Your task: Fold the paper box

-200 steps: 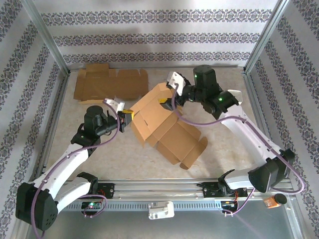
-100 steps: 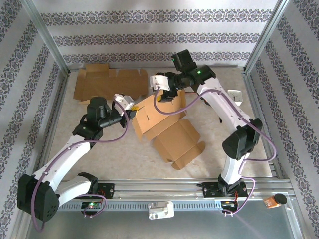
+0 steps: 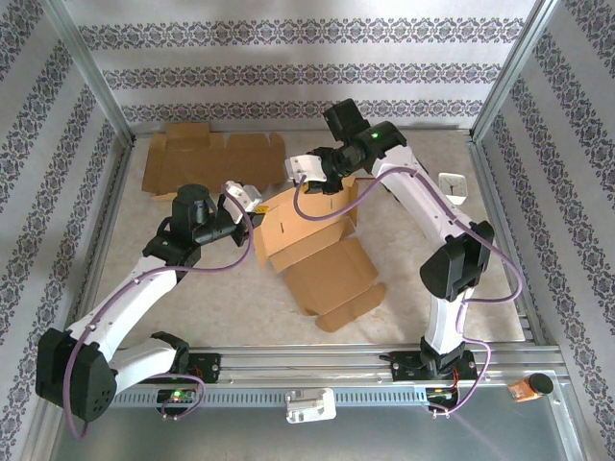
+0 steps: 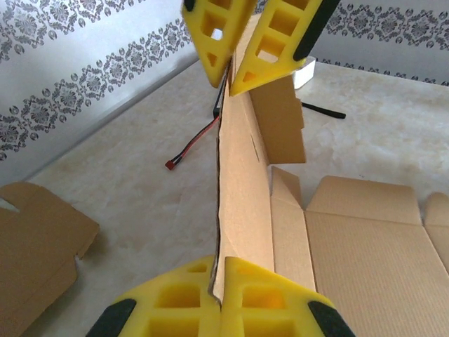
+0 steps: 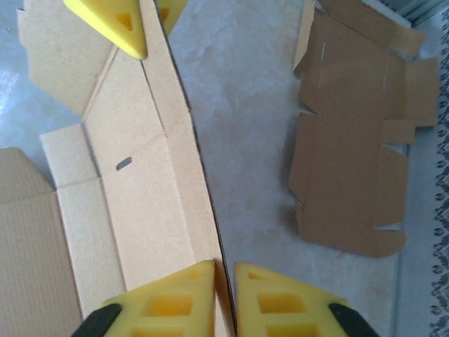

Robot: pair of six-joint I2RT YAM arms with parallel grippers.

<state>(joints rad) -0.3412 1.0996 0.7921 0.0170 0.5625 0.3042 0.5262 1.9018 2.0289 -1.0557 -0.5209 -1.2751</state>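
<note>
Paper box [image 3: 303, 235] brown, one wall upright

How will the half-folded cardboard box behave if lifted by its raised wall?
Probably light: the cardboard box looks thin. Likely floppy at the creases; its flaps lie splayed on the table. The raised wall looks straight, so fairly stiff.

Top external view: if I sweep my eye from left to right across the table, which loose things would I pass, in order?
flat cardboard sheet → half-folded box → small white object
</note>
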